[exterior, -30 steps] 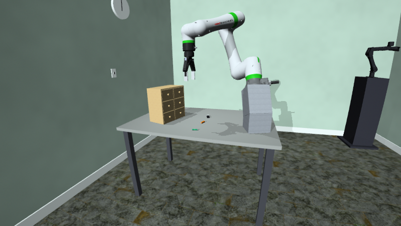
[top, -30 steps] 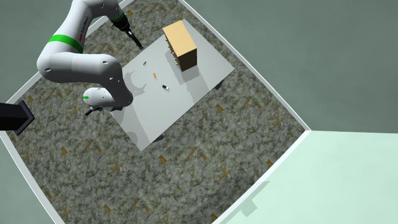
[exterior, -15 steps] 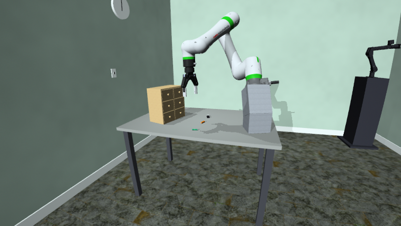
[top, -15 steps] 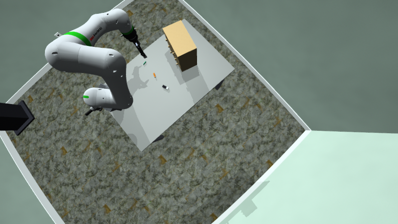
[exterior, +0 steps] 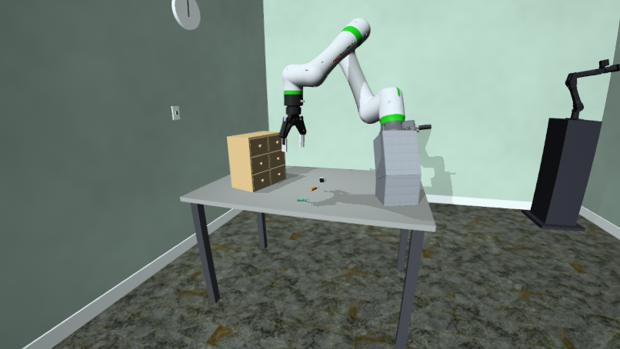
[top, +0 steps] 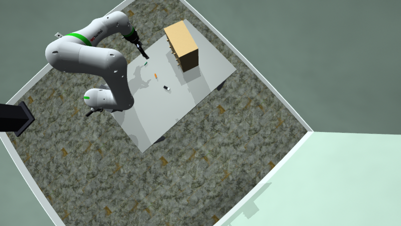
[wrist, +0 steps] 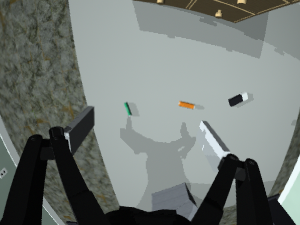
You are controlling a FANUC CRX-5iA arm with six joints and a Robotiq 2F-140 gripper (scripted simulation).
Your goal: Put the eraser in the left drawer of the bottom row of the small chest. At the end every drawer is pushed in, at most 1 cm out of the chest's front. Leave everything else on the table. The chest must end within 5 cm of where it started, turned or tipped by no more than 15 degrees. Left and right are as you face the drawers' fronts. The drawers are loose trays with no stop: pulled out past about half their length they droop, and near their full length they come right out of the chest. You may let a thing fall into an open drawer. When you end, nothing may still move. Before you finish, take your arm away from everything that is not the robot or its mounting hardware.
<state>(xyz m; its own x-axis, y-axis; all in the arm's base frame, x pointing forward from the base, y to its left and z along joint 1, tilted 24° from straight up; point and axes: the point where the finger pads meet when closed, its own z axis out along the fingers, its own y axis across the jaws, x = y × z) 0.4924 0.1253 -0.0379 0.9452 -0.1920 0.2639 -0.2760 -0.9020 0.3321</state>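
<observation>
Overhead, the pincer (exterior: 293, 139) hangs spread and unladen above a grey table (exterior: 242, 197) on mottled stone floor (exterior: 303, 294).

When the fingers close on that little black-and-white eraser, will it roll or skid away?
The eraser looks like a short flat-sided block lying on the table, so it probably won't roll. It is tiny beside the wide-open gripper, so it is likely light and may skid if one finger touches first. It lies apart from the orange piece, so closing should disturb nothing else.
</observation>
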